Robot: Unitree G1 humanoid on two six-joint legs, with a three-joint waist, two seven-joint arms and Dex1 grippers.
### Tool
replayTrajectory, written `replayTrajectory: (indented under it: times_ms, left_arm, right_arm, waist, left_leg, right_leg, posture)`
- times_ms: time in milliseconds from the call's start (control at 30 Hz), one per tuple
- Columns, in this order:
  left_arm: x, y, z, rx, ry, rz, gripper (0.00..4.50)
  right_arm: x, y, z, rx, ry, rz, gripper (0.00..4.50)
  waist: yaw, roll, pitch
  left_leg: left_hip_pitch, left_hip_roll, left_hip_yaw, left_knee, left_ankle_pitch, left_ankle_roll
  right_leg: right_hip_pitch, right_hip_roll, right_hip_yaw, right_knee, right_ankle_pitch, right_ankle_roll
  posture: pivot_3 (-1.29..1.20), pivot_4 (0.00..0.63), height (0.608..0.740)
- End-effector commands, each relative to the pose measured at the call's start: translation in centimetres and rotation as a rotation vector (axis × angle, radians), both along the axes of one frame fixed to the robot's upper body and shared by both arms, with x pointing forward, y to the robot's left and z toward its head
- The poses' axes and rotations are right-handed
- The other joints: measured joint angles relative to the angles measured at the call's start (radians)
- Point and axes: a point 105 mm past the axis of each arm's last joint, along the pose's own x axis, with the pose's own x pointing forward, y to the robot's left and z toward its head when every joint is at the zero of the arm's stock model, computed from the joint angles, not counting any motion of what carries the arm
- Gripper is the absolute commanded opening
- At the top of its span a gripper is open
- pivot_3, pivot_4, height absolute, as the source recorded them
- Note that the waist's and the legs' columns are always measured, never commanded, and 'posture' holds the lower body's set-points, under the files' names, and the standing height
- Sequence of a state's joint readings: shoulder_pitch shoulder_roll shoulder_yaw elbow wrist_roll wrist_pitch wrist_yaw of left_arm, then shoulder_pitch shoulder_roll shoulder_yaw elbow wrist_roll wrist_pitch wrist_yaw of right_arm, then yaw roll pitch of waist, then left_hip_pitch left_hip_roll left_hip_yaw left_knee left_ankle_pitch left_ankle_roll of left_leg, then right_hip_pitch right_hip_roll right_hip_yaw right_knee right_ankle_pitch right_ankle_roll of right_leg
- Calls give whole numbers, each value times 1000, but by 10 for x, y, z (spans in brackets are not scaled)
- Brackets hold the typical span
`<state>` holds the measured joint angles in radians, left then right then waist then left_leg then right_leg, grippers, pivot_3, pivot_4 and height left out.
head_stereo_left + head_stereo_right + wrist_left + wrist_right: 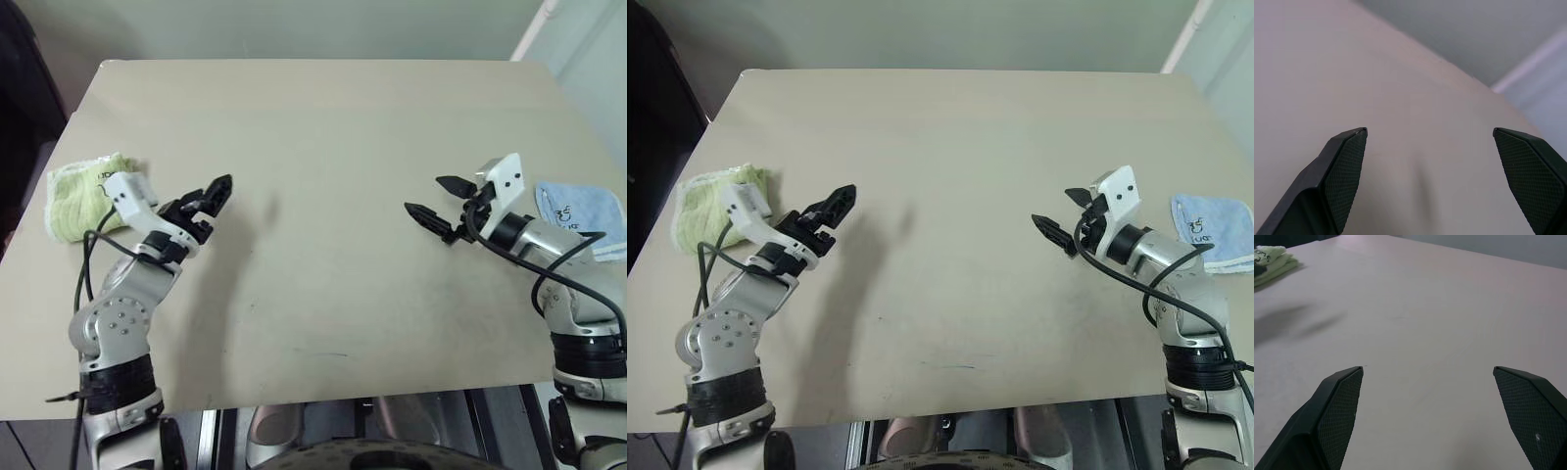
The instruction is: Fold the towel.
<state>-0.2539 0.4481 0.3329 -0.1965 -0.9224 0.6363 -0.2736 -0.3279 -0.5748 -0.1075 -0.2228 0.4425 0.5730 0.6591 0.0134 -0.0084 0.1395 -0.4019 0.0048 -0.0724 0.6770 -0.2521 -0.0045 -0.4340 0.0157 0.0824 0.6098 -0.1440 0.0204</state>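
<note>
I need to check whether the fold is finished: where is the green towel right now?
The green towel lies folded near the table's left edge in the head views, just behind the open left gripper, which holds nothing.

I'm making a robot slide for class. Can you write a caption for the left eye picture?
Folded green towel lies at the table's left edge, both open grippers empty.

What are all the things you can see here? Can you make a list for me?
towel: one, light green, folded into a bundle near the table's left edge, by the left arm.
cloth: one, light blue with a dark print, near the table's right edge.
table: one, beige, under everything.
left gripper: one, black jaws open, holding nothing, over the table.
right gripper: one, black jaws open, holding nothing, over the table.
</note>
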Motion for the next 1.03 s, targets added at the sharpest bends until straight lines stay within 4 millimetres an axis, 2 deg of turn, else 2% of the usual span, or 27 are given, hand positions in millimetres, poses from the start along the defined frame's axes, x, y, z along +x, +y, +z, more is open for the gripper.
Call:
replayTrajectory:
  times_ms: [33, 167, 200, 300, 333, 400, 500, 667, 800, 1033]
  left_arm:
    - [1, -33, 27, 100, -202, -181, 4452]
    - [-6, -67, 38, 188, -370, -412, 4452]
    - [-14, -77, 35, 231, -415, -515, 4452]
    - [-32, -88, 30, 284, -550, -705, 4452]
    - [-40, -89, 29, 269, -594, -777, 4452]
    - [-43, -90, 19, 277, -585, -859, 4452]
    - [-37, -87, 12, 255, -538, -892, 4452]
    - [-37, -81, 1, 317, -519, -977, 4452]
    - [-37, -77, -4, 352, -519, -999, 4452]
    - [-41, -77, -10, 365, -511, -1008, 4452]
  right_arm:
    - [-5, -3, 23, 0, -113, -32, 4500]
    - [-17, 1, 23, -22, -154, -12, 4500]
    - [-21, 0, 23, -23, -149, -1, 4500]
    - [-30, -1, 24, -19, -131, 29, 4500]
    - [-32, 0, 24, -28, -127, 44, 4500]
    - [-39, 1, 23, -31, -105, 84, 4500]
    - [-48, 6, 23, -8, -78, 133, 4500]
    - [-68, 19, 21, 25, -5, 277, 4500]
    - [-68, 23, 22, 33, 5, 295, 4500]
    - [-73, 30, 12, 30, 29, 313, 4500]
  waist:
    - [0, 0, 0]
    - [1, 0, 0]
    - [1, 0, 0]
    - [-5, 1, 0]
    - [-7, 1, 0]
    - [-7, 1, 0]
    - [-7, 1, -1]
    - [-7, 1, -1]
    - [-7, 1, -1]
    - [-7, 2, -1]
  left_leg:
    - [0, 0, 0, 0, 0, 0]
    - [-1, 0, -1, 0, -1, 1]
    - [-2, 0, -1, 0, -2, 1]
    - [-3, 0, -1, 0, -5, 1]
    - [-3, 0, 0, 1, -5, 1]
    - [-4, 0, -1, 1, -6, 2]
    - [-4, 1, -1, 0, -7, 2]
    - [-6, 1, -1, 3, -9, 4]
    - [-7, 1, -1, 4, -10, 5]
    - [-7, 1, -1, 4, -10, 6]
  right_leg:
    - [0, 0, 0, 0, 0, 0]
    - [-1, -1, 0, 0, -1, 1]
    - [-1, -1, 0, 0, -1, 1]
    - [-2, -1, 0, 0, -4, 1]
    - [-2, -1, 0, 0, -4, 1]
    - [-3, -1, 0, 0, -6, 2]
    - [-3, -1, 0, 0, -8, 2]
    - [-3, -1, 0, 0, -8, 3]
    - [-3, -1, 0, 0, -8, 4]
    - [-3, -1, 0, 0, -8, 4]
  posture:
    - [0, 150, 740]
    - [0, 150, 740]
    - [0, 150, 740]
    - [0, 150, 740]
    - [0, 150, 740]
    - [0, 150, 740]
    - [0, 150, 740]
    - [0, 150, 740]
    - [0, 150, 740]
    - [0, 150, 740]
